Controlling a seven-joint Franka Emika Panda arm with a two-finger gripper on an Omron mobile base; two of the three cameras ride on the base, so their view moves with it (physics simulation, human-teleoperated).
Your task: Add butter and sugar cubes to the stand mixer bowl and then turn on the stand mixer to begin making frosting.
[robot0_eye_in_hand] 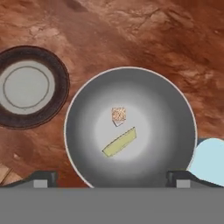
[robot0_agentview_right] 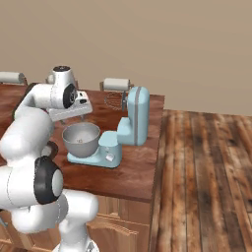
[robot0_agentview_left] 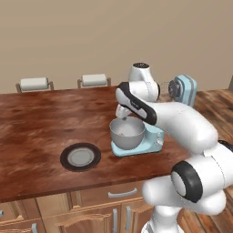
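The bowl already holds the butter and a sugar cube; the tool hangs released above, nothing between its fingers.

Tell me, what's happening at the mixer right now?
Gripper open, empty, above bowl. Butter and sugar cube inside. Nothing in the way.

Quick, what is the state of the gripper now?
Gripper: jaws open, holding nothing, above the stand mixer bowl.
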